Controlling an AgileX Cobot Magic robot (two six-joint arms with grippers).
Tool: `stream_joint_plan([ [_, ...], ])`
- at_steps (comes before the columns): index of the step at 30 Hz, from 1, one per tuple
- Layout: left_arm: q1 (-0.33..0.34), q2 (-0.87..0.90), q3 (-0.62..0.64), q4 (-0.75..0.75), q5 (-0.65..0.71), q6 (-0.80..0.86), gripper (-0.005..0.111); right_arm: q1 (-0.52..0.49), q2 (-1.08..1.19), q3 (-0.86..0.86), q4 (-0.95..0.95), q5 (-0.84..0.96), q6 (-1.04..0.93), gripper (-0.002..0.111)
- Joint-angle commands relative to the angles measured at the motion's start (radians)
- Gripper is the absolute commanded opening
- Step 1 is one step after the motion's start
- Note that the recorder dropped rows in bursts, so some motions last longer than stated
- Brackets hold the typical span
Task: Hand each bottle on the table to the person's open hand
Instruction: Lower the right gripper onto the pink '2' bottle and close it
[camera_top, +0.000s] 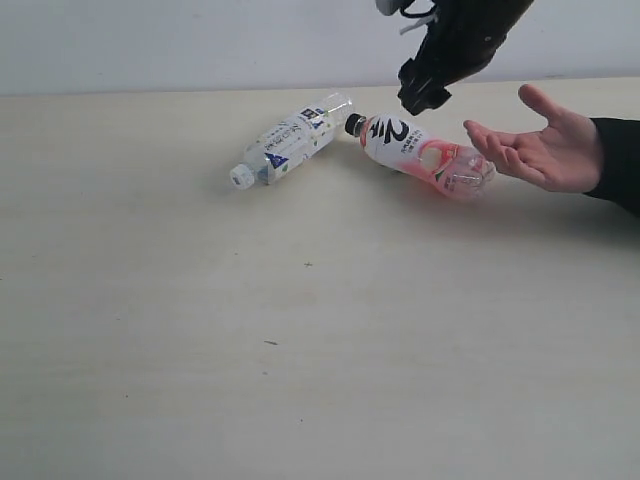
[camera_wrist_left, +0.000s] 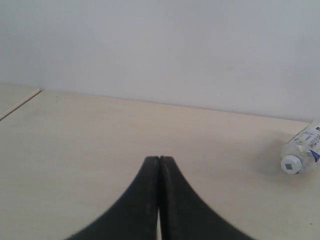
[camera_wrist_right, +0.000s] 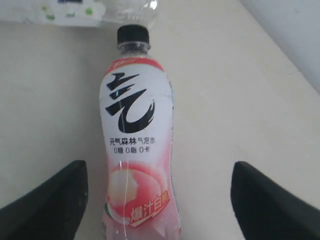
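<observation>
Bottles, two of them, lie on their sides on the pale beige wood-grain bench (camera_top: 300, 360): a slim clear plastic bottle with a white-and-navy label (camera_top: 288, 142), and a clear plastic bottle with a peach-pink label and black cap (camera_top: 425, 155). The pink one's cap sits close to the slim one's base, and its own base lies just beside the fingertips of the person's bare open hand (camera_top: 548, 150) — whether they touch I cannot tell. The right fingers (camera_wrist_right: 50, 205) hang over it spread wide, grasping nothing; the left fingers (camera_wrist_left: 159, 170) are pressed together, empty, well apart from the work. Thin-walled and smooth, the pink bottle looks light and likely to roll or dent under a hard squeeze. The labelled mid-body seems the best place to take hold, across its width — not the narrow neck or rounded base.
</observation>
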Motion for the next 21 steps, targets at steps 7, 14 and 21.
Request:
stream_joint_plan([
  [7,-0.006,-0.006,0.000,-0.002,-0.001,0.001,0.000,0.001,0.077,-0.008,0.013,-0.018,-0.109,0.085],
  [14,-0.006,-0.006,0.000,-0.002,-0.001,0.001,0.000,0.018,0.095,-0.008,0.036,-0.001,-0.163,0.088],
  [21,-0.006,-0.006,0.000,-0.002,-0.001,0.001,0.000,0.024,0.140,-0.008,-0.020,-0.037,-0.162,0.088],
])
